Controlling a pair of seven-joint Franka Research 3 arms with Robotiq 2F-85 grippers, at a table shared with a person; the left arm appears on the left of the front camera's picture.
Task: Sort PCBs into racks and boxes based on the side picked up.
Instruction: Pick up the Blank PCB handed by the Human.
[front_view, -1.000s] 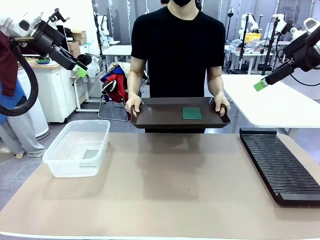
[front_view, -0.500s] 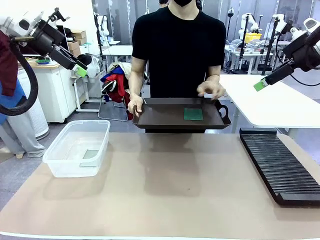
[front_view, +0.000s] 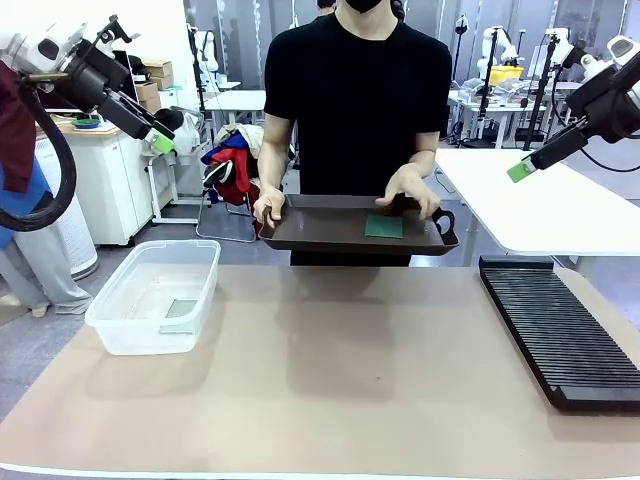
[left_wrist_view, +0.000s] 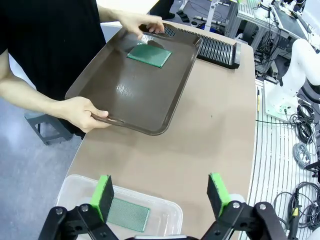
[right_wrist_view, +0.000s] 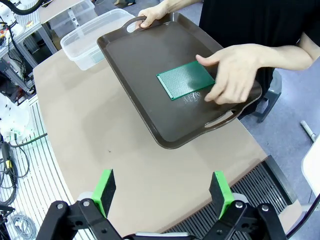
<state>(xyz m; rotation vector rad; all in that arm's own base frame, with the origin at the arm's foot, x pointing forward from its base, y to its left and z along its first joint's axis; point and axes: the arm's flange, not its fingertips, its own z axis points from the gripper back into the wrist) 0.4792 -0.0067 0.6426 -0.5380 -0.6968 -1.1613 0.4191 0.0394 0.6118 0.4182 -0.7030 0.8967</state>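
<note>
**Left claw** (left_wrist_view: 162, 192): held high over the far left part of the table, fingers spread to their full width, nothing between them.

**Right claw** (right_wrist_view: 162, 192): held high on the opposite side, fingers just as wide, empty.

**Green square circuit board** (right_wrist_view: 185, 80): lies flat, green face up, on a dark brown plastic tray (front_view: 330, 228). It is well ahead of and below both claws, roughly midway between them. A person holds the tray by one hand (front_view: 267, 208) at its handle. The other hand (right_wrist_view: 235, 70) sits over the board's edge; whether it touches cannot be told.

**Second board** (left_wrist_view: 128, 215): flat on the floor of a clear plastic tub (front_view: 145, 338), directly beneath the left claw.

**Long black slotted rack** (front_view: 560, 330): on the table below the right claw, slots apparently unfilled.

**Step in hand**: one board appears already sorted. The last is being offered on the tray, and neither claw has yet committed to it.

**Next move, as judged**: a claw must come down to the tray once the hand is clear. The thin board lies flush, so pinching it by an edge will be fiddly. The side picked up then settles rack or tub.
</note>
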